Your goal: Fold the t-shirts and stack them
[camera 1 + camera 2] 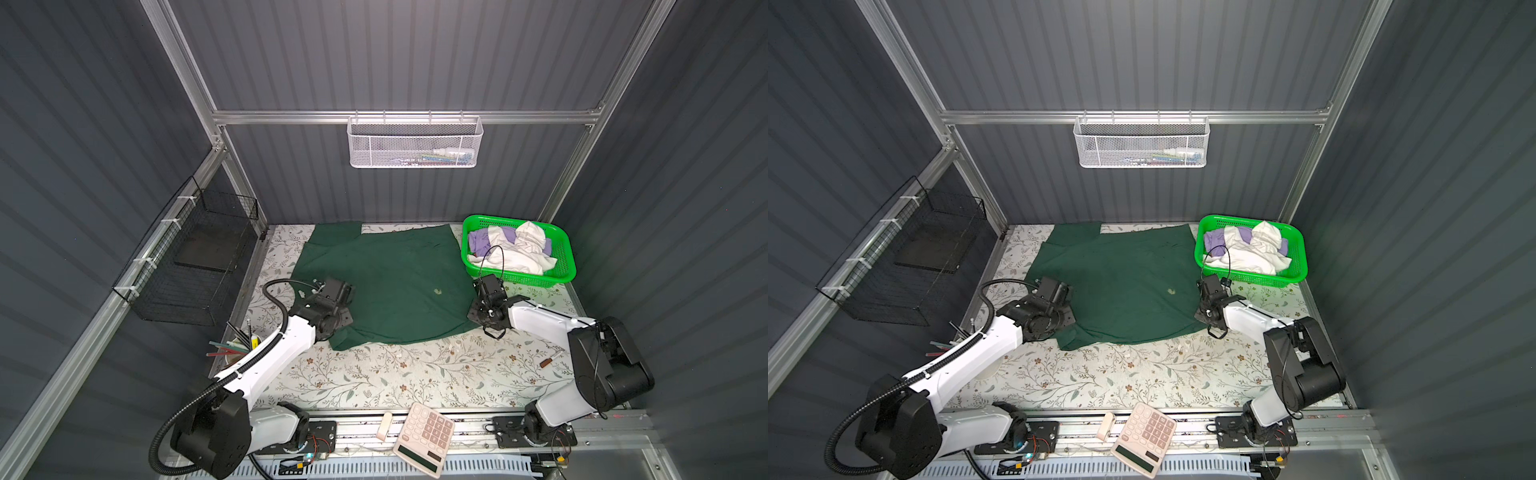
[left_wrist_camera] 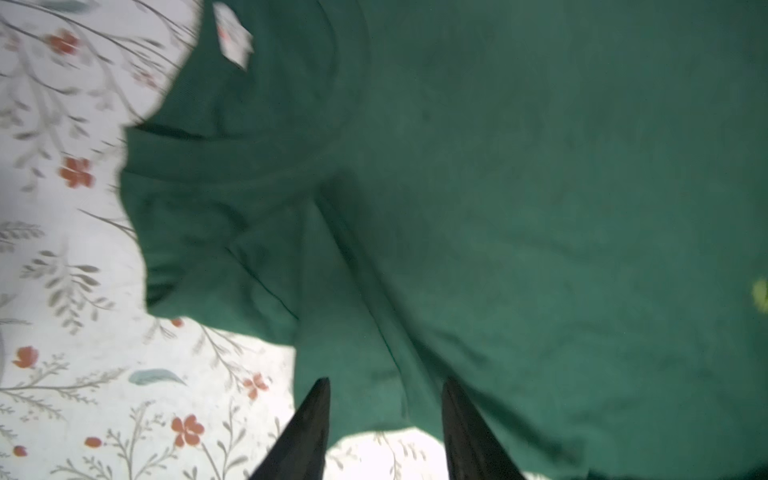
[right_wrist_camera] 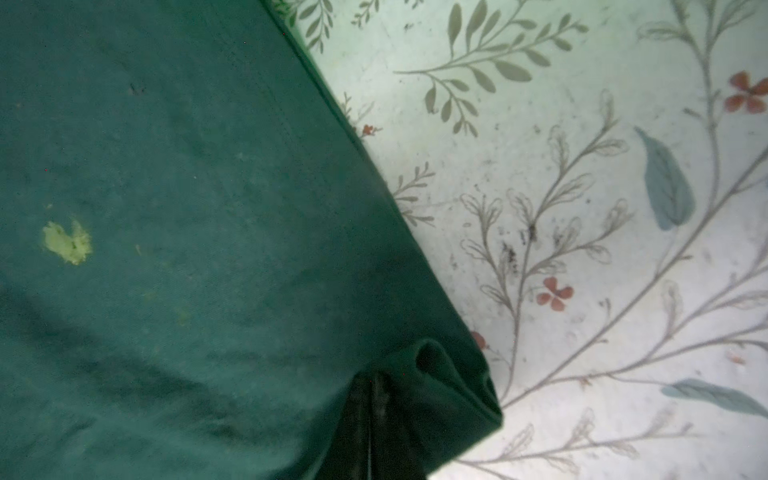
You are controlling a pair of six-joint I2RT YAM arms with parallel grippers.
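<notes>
Green tee (image 1: 395,282) flat, unfolded | left gripper (image 2: 386,380) jaws parted | right gripper (image 3: 374,386) pinching its edge | white, lavender shirts (image 1: 523,253) wait in mesh basket (image 1: 565,257)

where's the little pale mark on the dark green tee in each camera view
In a top view: the pale mark sits on the dark green t-shirt, right of its middle.
In a top view: same spot on the shirt.
Left wrist: half cut off at the picture's edge.
Right wrist: plain on the cloth, well inside the hem.
Shared landmark: the shirt's hem against the floral table cover.
</notes>
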